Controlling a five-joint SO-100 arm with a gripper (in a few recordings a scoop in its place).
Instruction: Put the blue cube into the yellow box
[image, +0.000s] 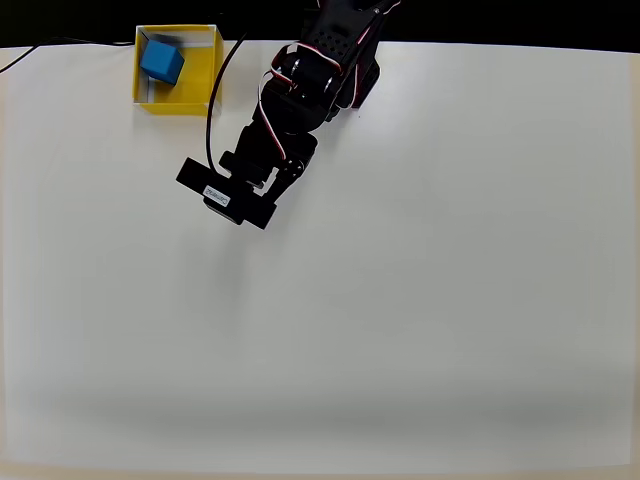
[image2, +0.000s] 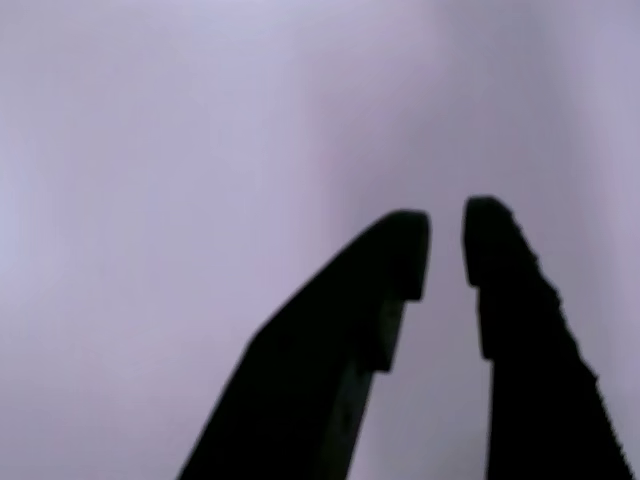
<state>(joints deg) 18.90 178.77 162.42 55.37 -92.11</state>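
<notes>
Overhead view: blue cube sits inside yellow box, tilted vs. walls; arm just beside box on white surface.

Wrist view: fingers nearly closed, narrow gap, holding nothing. Cube prob. light, rigid (grip opposite flat faces if re-picking).

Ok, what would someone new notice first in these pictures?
Probably the blue cube, sitting tilted inside the yellow box at the table's top-left edge in the overhead view. Next, the black arm reaching down beside the box, its fingers empty and nearly closed in the wrist view.
</notes>
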